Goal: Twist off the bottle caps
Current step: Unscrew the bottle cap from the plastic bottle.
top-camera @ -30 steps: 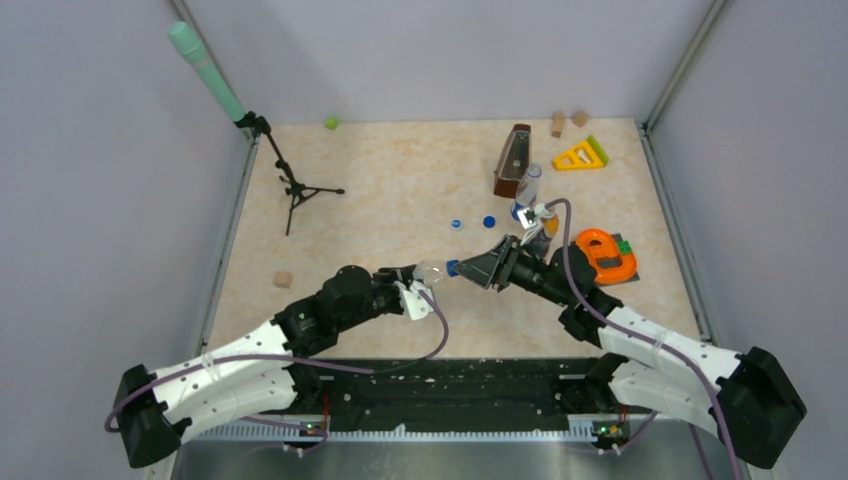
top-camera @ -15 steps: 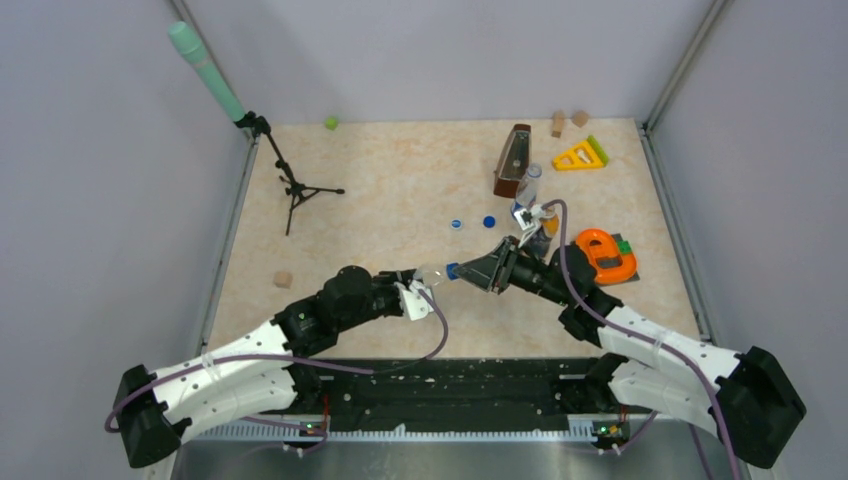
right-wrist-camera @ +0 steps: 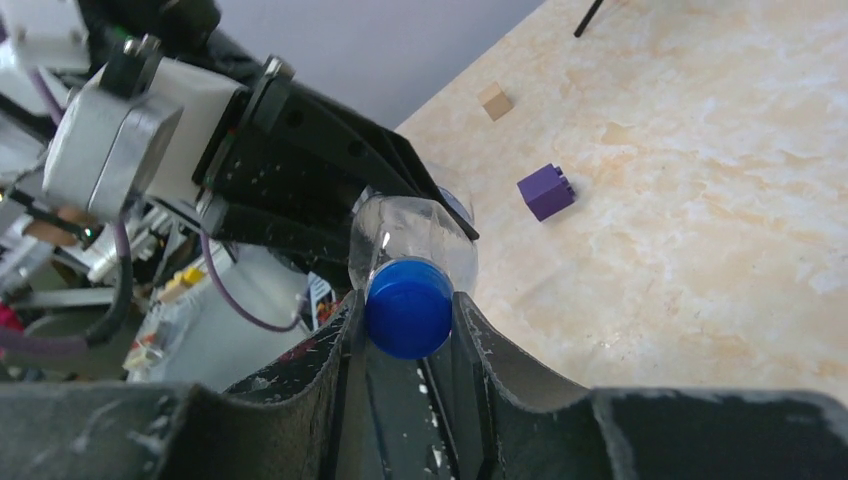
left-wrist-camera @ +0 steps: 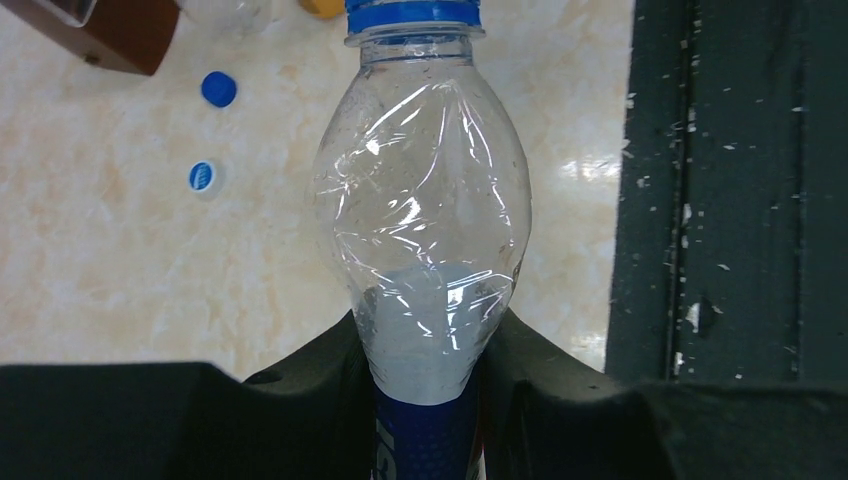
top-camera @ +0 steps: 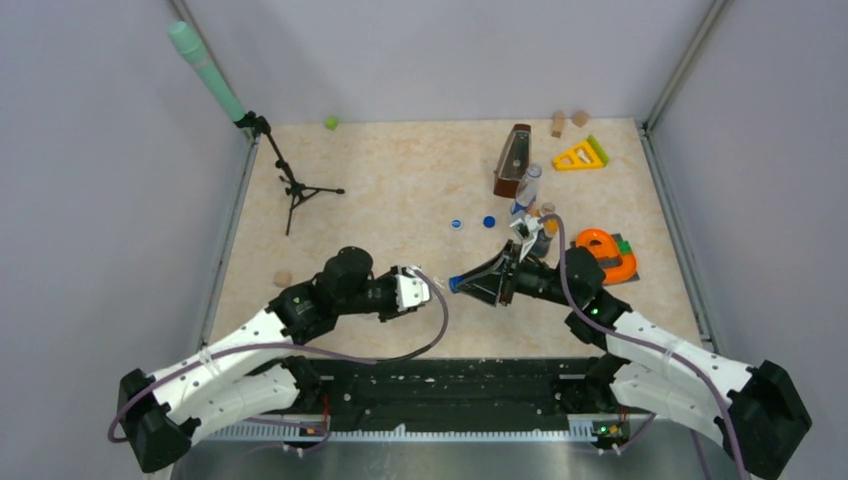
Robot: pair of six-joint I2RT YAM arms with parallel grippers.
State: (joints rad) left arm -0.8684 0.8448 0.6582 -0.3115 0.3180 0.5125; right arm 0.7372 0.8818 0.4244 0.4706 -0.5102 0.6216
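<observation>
The top external camera looks steeply down from above and behind the arm bases, far enough to take in the whole table (top-camera: 380, 170). Both wrist cameras sit very close (facing each other) along the clear bottle (left-wrist-camera: 425, 230): the left from its body end, the right onto its blue cap (right-wrist-camera: 408, 308).

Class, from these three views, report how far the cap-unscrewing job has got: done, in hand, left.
Done: a dark blue cap and a paler cap lie loose on the table. In hand: the left gripper grips the clear bottle; the right gripper is shut on its blue cap. Left: that cap sits on the neck, not yet twisted off.
</observation>
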